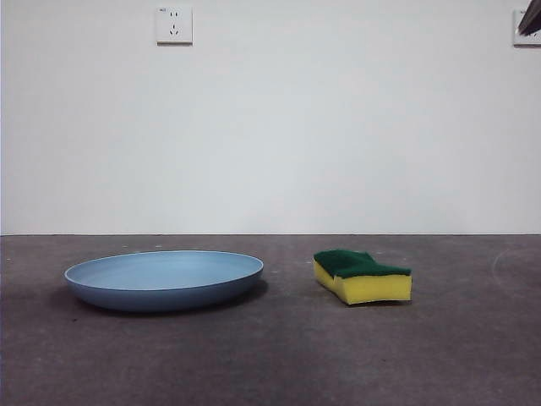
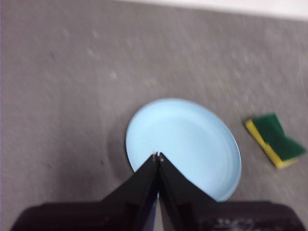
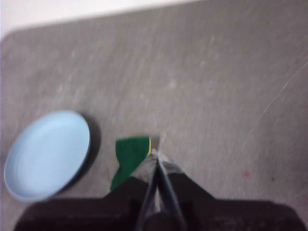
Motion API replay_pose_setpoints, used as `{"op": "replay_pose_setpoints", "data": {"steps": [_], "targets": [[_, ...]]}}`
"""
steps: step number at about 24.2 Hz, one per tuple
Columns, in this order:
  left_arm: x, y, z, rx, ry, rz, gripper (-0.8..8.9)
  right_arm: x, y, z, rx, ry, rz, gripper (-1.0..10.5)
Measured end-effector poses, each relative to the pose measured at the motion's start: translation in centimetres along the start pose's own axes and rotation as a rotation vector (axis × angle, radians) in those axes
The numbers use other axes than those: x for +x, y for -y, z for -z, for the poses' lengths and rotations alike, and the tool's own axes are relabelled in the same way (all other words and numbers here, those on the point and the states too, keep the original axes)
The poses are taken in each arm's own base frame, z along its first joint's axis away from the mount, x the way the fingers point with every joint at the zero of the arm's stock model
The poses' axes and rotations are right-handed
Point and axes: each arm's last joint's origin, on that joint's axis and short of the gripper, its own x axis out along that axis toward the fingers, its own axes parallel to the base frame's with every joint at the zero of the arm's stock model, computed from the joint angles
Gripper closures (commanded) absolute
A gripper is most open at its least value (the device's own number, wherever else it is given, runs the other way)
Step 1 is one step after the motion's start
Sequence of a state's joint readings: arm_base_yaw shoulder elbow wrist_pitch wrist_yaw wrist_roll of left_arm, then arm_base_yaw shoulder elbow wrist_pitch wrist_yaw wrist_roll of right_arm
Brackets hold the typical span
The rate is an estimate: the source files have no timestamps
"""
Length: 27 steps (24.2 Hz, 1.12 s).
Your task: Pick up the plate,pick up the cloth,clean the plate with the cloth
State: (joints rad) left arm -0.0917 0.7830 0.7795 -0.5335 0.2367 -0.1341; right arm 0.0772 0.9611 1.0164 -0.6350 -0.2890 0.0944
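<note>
The light-blue plate (image 1: 165, 279) lies flat on the dark table, left of centre in the front view. The cloth (image 1: 363, 276), a yellow sponge with a green top layer, rests to its right. High above the table hangs my left gripper (image 2: 158, 156), shut and empty, with the cloth (image 2: 275, 139) off to one side. My right gripper (image 3: 157, 155) is also shut and empty, hovering high, well to the right of the cloth (image 3: 129, 159), whose one end its jaws hide; the plate (image 3: 45, 154) lies beside it. A black arm tip (image 1: 531, 17) shows at the front view's top right corner.
A white wall with a socket (image 1: 174, 25) stands behind the table. Bare grey tabletop (image 1: 270, 364) lies all around the plate and sponge.
</note>
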Motion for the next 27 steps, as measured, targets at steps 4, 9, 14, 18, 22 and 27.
{"op": "replay_pose_setpoints", "data": {"steps": [4,9,14,18,22,27], "targets": [[1.4,-0.1,-0.8,-0.010,-0.093,0.055,6.11,1.3,0.3,-0.3,-0.011,-0.057,0.004,7.4],[3.2,-0.3,-0.6,-0.029,-0.169,0.106,4.63,1.4,0.4,-0.3,-0.015,-0.066,0.006,4.4],[5.5,-0.5,-1.2,-0.034,-0.212,0.110,4.68,1.5,0.4,-0.2,-0.016,-0.068,0.004,4.4],[8.3,-0.8,-3.6,-0.041,-0.279,0.102,4.71,1.5,0.3,-0.2,-0.019,-0.069,-0.001,4.4],[11.8,-1.5,-5.5,-0.011,-0.375,0.046,4.71,1.5,0.3,-0.2,-0.019,-0.069,-0.001,4.4],[16.5,-2.5,-4.3,-0.008,-0.488,0.004,4.71,1.5,0.3,-0.2,-0.019,-0.070,-0.001,4.4]]}}
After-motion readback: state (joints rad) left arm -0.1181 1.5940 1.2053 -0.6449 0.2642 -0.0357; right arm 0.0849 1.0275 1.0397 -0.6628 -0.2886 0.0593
